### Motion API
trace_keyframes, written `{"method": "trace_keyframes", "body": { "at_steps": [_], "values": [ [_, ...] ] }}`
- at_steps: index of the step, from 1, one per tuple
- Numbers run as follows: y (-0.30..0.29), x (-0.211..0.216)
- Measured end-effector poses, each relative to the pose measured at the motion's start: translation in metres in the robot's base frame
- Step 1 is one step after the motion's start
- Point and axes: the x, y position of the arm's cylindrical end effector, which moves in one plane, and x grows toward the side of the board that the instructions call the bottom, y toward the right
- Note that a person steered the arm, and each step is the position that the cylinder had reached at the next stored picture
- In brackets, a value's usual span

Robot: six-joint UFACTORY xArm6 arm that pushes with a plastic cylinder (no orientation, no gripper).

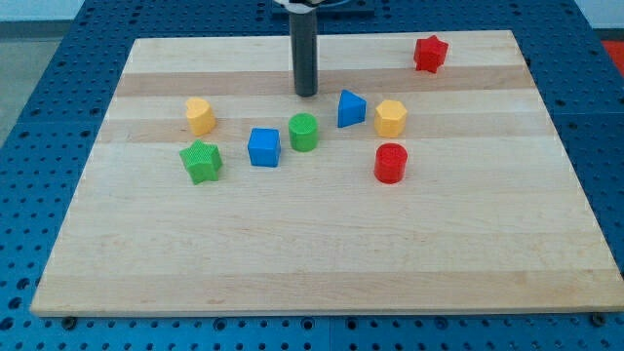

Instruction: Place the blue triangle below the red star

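The blue triangle [351, 108] lies near the middle of the wooden board [312, 253], a little toward the view's top. The red star [430, 53] sits far off at the view's top right. My tip [306, 93] rests on the board just left of and slightly above the blue triangle, apart from it. The green cylinder [303, 132] is right below my tip.
A yellow hexagon [391, 117] sits just right of the blue triangle, with a red cylinder [390, 162] below it. A blue cube [263, 147], a green star [201, 161] and a yellow block [200, 115] lie to the left.
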Motion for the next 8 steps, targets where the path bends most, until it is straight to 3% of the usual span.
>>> {"method": "trace_keyframes", "body": {
  "at_steps": [2, 4, 8],
  "values": [
    [-0.005, 0.039],
    [0.033, 0.054],
    [0.142, 0.008]
  ]
}}
